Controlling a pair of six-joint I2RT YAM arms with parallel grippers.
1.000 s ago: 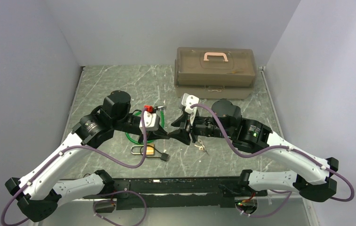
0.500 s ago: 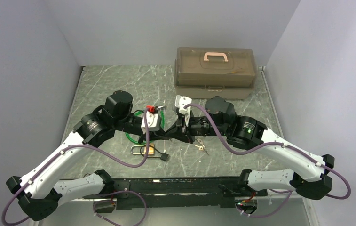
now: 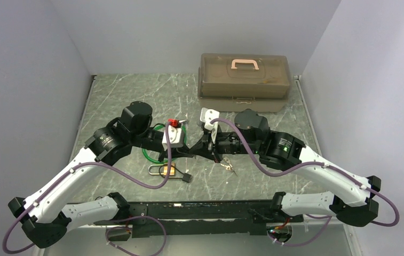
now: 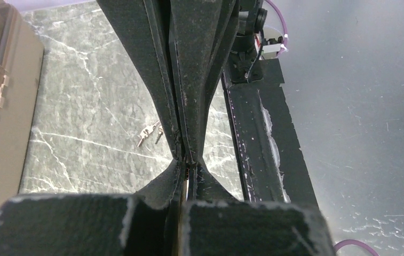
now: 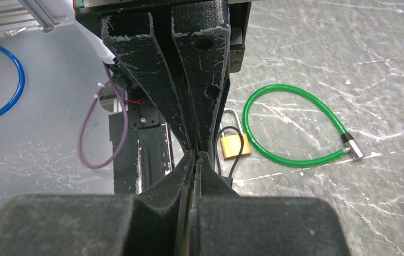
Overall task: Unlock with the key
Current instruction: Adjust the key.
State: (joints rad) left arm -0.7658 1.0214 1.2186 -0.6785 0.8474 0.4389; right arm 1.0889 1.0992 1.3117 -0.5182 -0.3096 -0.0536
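Observation:
The key lies in a small silver bunch (image 3: 227, 166) on the marble table, right of the grippers and untouched; the left wrist view shows the bunch of keys (image 4: 149, 132) too. The brass padlock (image 3: 170, 170) with its silver shackle lies near the front edge, also seen as the padlock (image 5: 233, 145). My left gripper (image 3: 188, 152) and right gripper (image 3: 195, 150) meet tip to tip above the table, both shut. A thin sliver shows between the pads of the left gripper (image 4: 184, 160) and the right gripper (image 5: 196, 154); I cannot tell what it is.
A green cable lock (image 5: 306, 162) loops on the table behind the padlock, with a silver piece (image 3: 171, 123) at its far end. A brown toolbox (image 3: 244, 80) with a pink handle stands at the back right. A thin black cable with a small black end (image 3: 187, 178) lies by the padlock.
My right gripper has stayed at the left gripper's tips and has shut its jaws. The left gripper stayed shut and barely shifted.

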